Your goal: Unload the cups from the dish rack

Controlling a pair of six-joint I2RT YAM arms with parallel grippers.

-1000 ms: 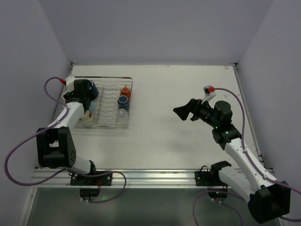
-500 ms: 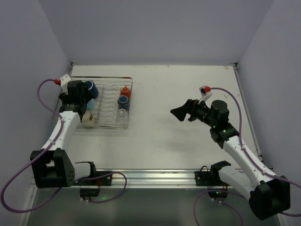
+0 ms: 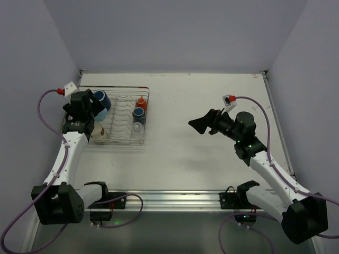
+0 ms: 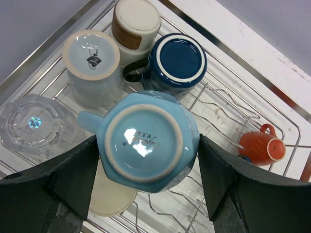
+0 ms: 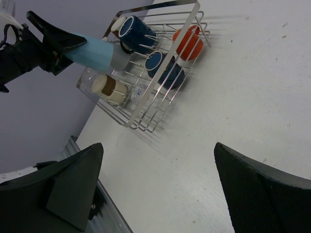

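Note:
My left gripper (image 4: 148, 150) is shut on an upside-down light blue cup (image 4: 146, 143) and holds it above the left end of the silver wire dish rack (image 4: 252, 73). From above, gripper (image 3: 85, 108) and cup (image 3: 100, 99) sit over the rack (image 3: 127, 143). Below in the rack are a navy mug (image 4: 176, 58), a grey-blue cup (image 4: 92, 58), a cream and brown cup (image 4: 136, 22), a clear glass (image 4: 31, 124) and an orange mug (image 4: 262, 145). My right gripper (image 3: 204, 124) is open and empty above the mid table, facing the rack (image 5: 164, 63).
A second navy cup (image 3: 139, 112) and a small clear glass (image 3: 137, 127) stand at the rack's right end near the orange mug (image 3: 141, 101). The left wall runs close beside the rack. Bare white table (image 3: 212, 153) lies between the rack and the right arm.
My left arm has moved up and the light blue cup is held higher over the rack. My right gripper has drifted slightly left, still open.

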